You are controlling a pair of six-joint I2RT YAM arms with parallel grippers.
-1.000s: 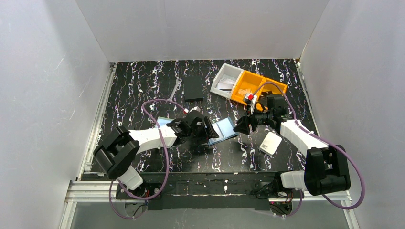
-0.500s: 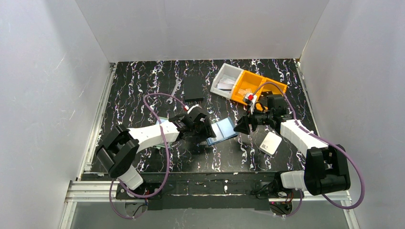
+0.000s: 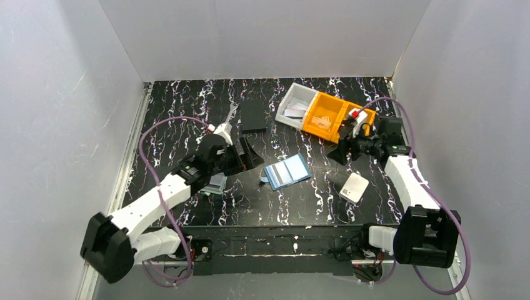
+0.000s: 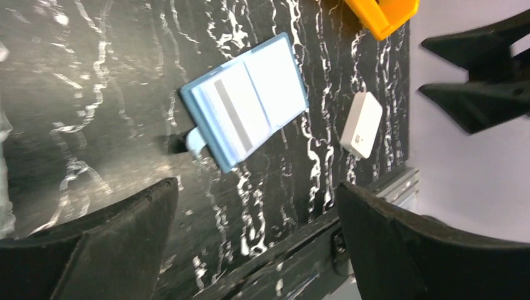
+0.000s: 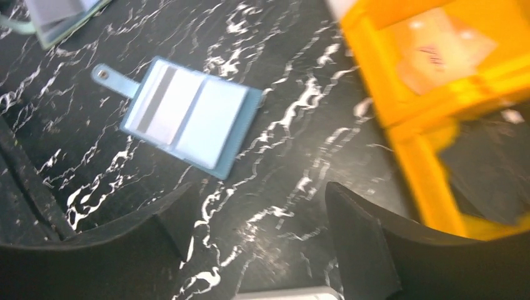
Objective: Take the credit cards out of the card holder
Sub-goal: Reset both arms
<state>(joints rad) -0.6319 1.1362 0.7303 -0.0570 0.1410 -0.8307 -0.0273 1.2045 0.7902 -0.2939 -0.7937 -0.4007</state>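
Left pincer (image 3: 248,152): hangs wide open over the table (image 3: 175,97), grips nothing, points its fingers (image 4: 119,250) toward the middle

Just beside its arm, on the near side: a second card holder, green, opened out flat on the table, partly hidden under the arm, touching neither pincer; greenish edge in the right wrist view

Right of this pincer and a little nearer the bases: holder (image 3: 287,172), flat on the table, opened out, inside up, well clear of the fingers. Shows two pale panels side by side, the one toward the left pincer with a grey stripe; sticks a small tab out on that same side. The pocket with the grey stripe has a card in it

Right pincer (image 3: 340,150): stands open too, fingers (image 5: 375,250) spread, nothing between them, close to the near corner of the orange bin (image 3: 328,115). Faces the holder from the right, apart from it, so puts the holder between the two pincers and in contact with neither

Near the right arm, right of the holder: white box (image 3: 354,187), lying flat

Farther back: grey bin (image 3: 295,103) against the orange bin; black rectangle (image 3: 253,115) beyond the left pincer
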